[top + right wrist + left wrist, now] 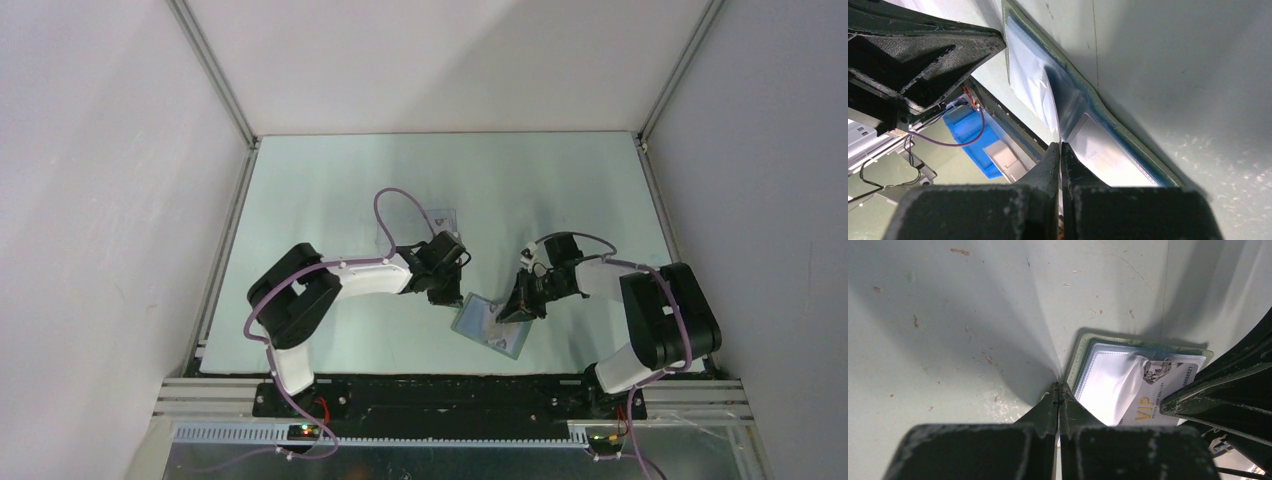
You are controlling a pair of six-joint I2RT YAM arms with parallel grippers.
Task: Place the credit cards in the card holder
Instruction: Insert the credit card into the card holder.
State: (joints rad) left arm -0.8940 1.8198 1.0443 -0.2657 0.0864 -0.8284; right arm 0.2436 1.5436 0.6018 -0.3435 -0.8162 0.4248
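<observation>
Pale table. Left gripper shut, tips at corner of holder; right gripper shut against a curled flap, grip unclear. Holder open front-centre between arms, card partly in. I'd pin with left, slide card in flat, slow.
</observation>
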